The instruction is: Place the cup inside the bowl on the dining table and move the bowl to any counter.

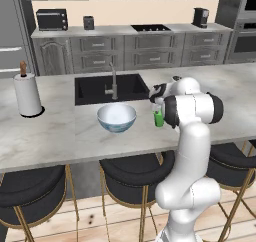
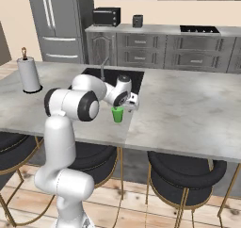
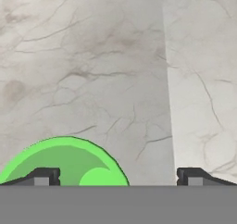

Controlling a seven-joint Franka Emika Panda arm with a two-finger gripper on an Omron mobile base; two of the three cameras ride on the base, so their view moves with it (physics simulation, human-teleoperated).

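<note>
The green cup [image 1: 158,117] stands upright on the dining table [image 1: 50,136], just right of the wide bowl [image 1: 116,117], which is white inside and pale blue outside. My gripper [image 1: 158,105] hangs right above the cup, pointing down, jaws open and holding nothing. In the hand view the cup [image 3: 65,163] lies at the bottom left, partly between the fingertips [image 3: 46,176] and off-centre toward the left one, with my gripper [image 3: 118,177] over its right rim. From the right base view the cup [image 2: 117,114] sits under my gripper [image 2: 123,105], and my arm hides the bowl.
A black sink [image 1: 95,88] with a faucet [image 1: 114,83] lies behind the bowl. A paper towel roll [image 1: 27,93] stands at the table's left end. Black stools [image 1: 135,173] line the near edge. The counter [image 1: 115,31] runs along the back wall with a toaster oven [image 1: 51,19].
</note>
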